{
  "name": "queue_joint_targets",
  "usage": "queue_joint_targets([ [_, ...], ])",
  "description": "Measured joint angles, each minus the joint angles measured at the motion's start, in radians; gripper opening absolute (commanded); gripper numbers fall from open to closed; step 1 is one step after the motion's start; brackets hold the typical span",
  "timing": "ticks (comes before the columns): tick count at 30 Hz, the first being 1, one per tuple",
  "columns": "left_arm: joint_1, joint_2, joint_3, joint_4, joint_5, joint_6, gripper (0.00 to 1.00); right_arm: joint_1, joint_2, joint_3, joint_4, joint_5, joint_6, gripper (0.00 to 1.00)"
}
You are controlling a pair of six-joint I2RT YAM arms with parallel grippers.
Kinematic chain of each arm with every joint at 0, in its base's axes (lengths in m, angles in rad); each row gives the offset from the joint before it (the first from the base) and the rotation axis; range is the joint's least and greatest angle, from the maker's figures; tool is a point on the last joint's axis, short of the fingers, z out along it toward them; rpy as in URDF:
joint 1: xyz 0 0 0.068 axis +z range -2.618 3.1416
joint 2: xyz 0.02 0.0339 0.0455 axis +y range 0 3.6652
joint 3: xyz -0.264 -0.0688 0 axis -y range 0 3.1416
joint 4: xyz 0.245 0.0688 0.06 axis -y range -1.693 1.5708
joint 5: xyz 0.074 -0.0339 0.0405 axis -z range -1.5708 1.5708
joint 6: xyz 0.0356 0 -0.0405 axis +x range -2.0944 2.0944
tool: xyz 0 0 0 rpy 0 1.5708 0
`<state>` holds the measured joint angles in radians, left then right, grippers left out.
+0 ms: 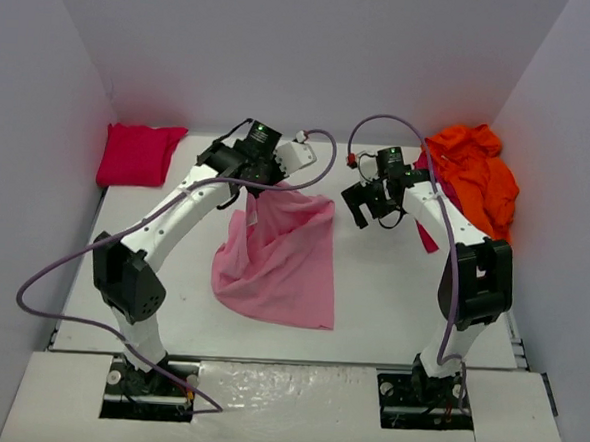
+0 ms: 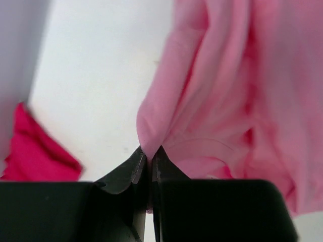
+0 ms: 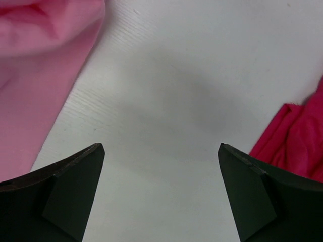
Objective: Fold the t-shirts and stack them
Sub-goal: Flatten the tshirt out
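Note:
The light pink t-shirt [image 1: 278, 255] hangs from my left gripper [image 1: 248, 196], its lower part draped on the table centre. In the left wrist view my left gripper [image 2: 149, 154] is shut on a pinch of the pink t-shirt [image 2: 227, 101]. A folded red t-shirt [image 1: 139, 154] lies at the back left; it also shows in the left wrist view [image 2: 33, 151]. The bright orange t-shirt [image 1: 475, 172] is crumpled at the back right. A dark crimson t-shirt [image 1: 430, 229] peeks from under my right arm. My right gripper [image 1: 368, 207] is open and empty above bare table [image 3: 161, 151], between the pink t-shirt [image 3: 35, 75] and the crimson t-shirt [image 3: 298, 146].
White walls [image 1: 43, 85] close in the table on the left, back and right. The white table surface [image 1: 391, 297] shows between the shirts and in front of them. A purple cable [image 1: 62, 267] loops off the left arm.

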<state>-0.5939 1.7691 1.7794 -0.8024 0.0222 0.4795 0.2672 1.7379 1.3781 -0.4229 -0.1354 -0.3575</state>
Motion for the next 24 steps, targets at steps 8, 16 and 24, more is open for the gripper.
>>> queue_joint_targets([
  [8,0.148,-0.007,0.446,0.053,-0.156,0.006,0.0,0.003,0.135,0.108,-0.085,-0.141,-0.03,0.93],
  [16,0.165,-0.078,0.497,0.039,-0.213,0.042,0.0,0.055,0.286,0.282,-0.158,-0.277,-0.074,0.93],
  [24,0.162,-0.061,0.398,0.016,-0.224,0.044,0.0,0.175,0.462,0.581,-0.193,-0.347,-0.093,0.87],
])
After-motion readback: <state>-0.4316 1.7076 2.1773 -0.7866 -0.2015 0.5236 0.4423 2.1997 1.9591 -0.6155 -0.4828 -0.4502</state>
